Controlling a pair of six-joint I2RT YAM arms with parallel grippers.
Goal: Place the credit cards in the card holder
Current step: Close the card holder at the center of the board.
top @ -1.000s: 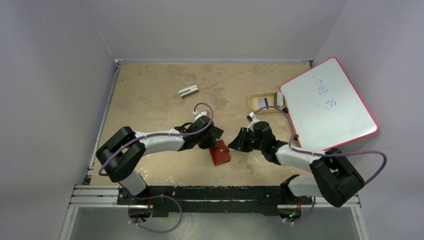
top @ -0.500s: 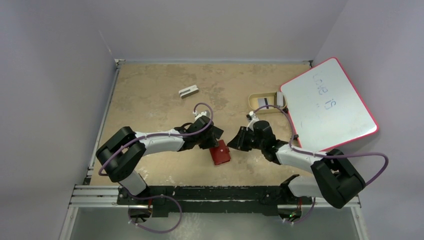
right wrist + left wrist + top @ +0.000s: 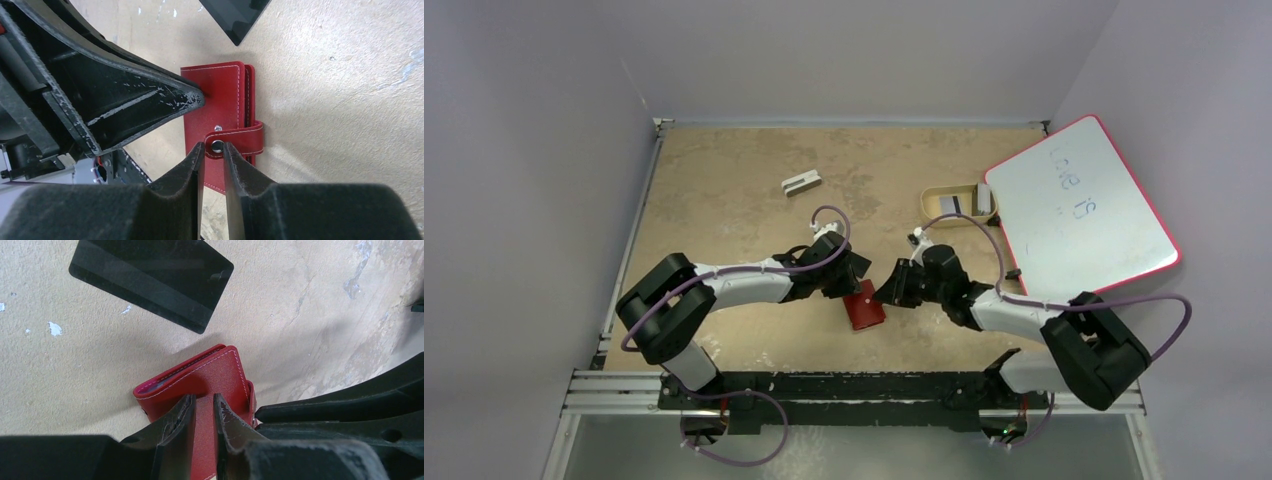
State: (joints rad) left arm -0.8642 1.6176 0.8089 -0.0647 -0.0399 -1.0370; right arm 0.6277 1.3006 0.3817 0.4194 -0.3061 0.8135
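From above, the left gripper [image 3: 856,287] and right gripper [image 3: 886,294] meet at the red card holder [image 3: 865,310], front centre. Left wrist: jaws pinch its cover; a black card [image 3: 150,282] lies beyond. Right wrist: jaws flank the snap strap [image 3: 242,140], grip unclear.

Pale lilac-grey walls [image 3: 534,150] enclose a worn tan tabletop [image 3: 724,200] (scuffed, with white flecks) under even light.

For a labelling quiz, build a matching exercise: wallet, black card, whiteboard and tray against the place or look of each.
1 wallet
2 black card
3 whiteboard
4 tray

A overhanging the table's right side
B flat, just beside the wallet
C red, folded shut
D tan, left of the whiteboard

Pairs: 1-C; 2-B; 3-A; 4-D
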